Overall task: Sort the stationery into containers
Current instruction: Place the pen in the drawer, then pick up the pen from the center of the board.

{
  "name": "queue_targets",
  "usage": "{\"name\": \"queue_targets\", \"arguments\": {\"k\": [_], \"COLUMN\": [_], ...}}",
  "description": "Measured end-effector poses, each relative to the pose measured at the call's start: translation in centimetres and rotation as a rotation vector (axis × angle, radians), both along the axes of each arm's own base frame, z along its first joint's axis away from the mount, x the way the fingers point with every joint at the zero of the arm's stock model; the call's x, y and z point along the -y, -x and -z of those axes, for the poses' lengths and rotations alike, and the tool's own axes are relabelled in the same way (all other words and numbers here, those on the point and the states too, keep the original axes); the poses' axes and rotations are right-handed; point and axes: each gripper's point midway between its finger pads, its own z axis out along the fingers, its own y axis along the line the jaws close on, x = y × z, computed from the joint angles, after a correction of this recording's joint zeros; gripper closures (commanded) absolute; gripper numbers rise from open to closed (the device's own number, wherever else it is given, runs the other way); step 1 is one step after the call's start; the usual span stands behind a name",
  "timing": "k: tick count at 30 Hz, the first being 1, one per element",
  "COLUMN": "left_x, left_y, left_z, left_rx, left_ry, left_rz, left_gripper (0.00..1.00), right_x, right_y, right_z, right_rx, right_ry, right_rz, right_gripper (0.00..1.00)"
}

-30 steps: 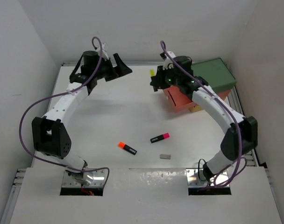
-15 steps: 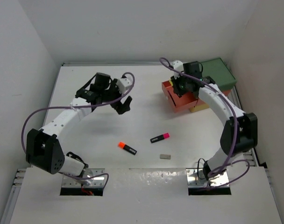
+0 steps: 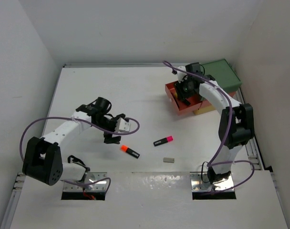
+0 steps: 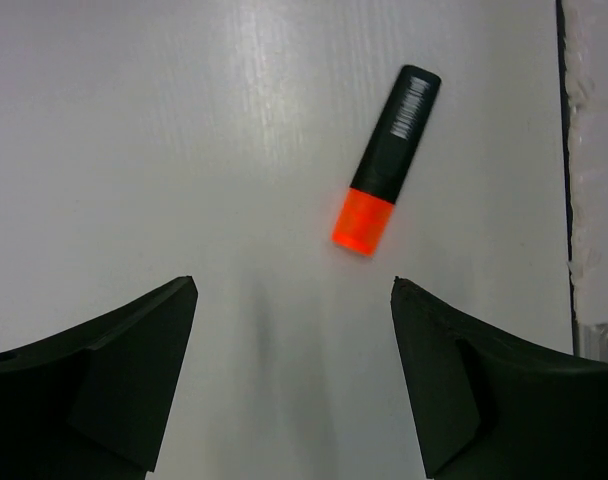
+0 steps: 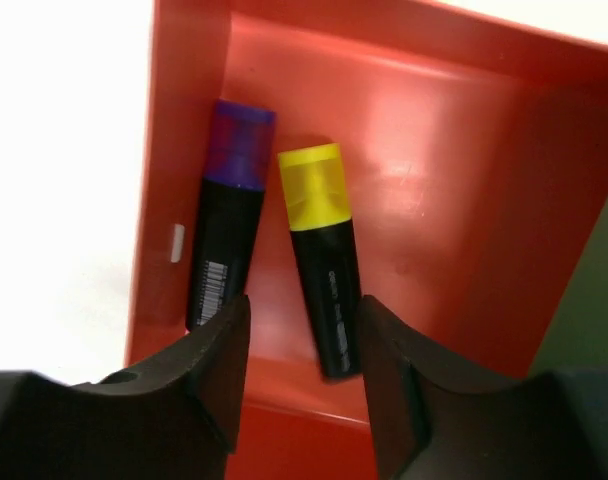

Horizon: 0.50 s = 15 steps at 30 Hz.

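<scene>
I hold my left gripper (image 4: 294, 290) wide and empty over the white table (image 3: 111, 90), and my right gripper (image 5: 304, 305) over the open coral-red drawer (image 5: 464, 150), jaws partly spread, gripping nothing. The yellow highlighter (image 5: 319, 255) lies between my right fingertips, with the purple highlighter (image 5: 229, 230) just beside it. The orange highlighter (image 4: 384, 160) lies just ahead of my left tips, the pink highlighter (image 3: 163, 140) and grey eraser (image 3: 169, 160) beyond it.
</scene>
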Motion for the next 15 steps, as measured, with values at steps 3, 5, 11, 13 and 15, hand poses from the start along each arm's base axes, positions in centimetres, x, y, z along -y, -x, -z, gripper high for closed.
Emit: {"name": "queue_targets", "arguments": {"k": [3, 5, 11, 13, 15], "left_x": [-0.1, 0.0, 0.7, 1.1, 1.6], "left_y": [1.2, 1.8, 3.6, 3.9, 4.1], "left_z": [1.1, 1.9, 4.0, 4.7, 5.3], "left_rx": [0.011, 0.014, 0.015, 0.024, 0.032], "left_ry": [-0.027, -0.042, -0.075, -0.088, -0.102], "left_rz": [0.100, 0.166, 0.281, 0.298, 0.305], "left_gripper": [0.18, 0.21, 0.26, 0.28, 0.30], "right_x": [-0.3, -0.8, -2.4, -2.9, -3.2], "right_y": [-0.1, -0.2, -0.6, -0.1, 0.6], "right_z": [-0.6, -1.5, -7.6, -10.0, -12.1], "right_rx": [0.002, 0.005, 0.082, 0.118, 0.150], "right_ry": [-0.011, -0.027, -0.144, -0.192, -0.231], "right_rz": [0.000, -0.002, 0.011, 0.015, 0.015], "right_gripper": [0.48, 0.47, 0.45, 0.45, 0.43]}}
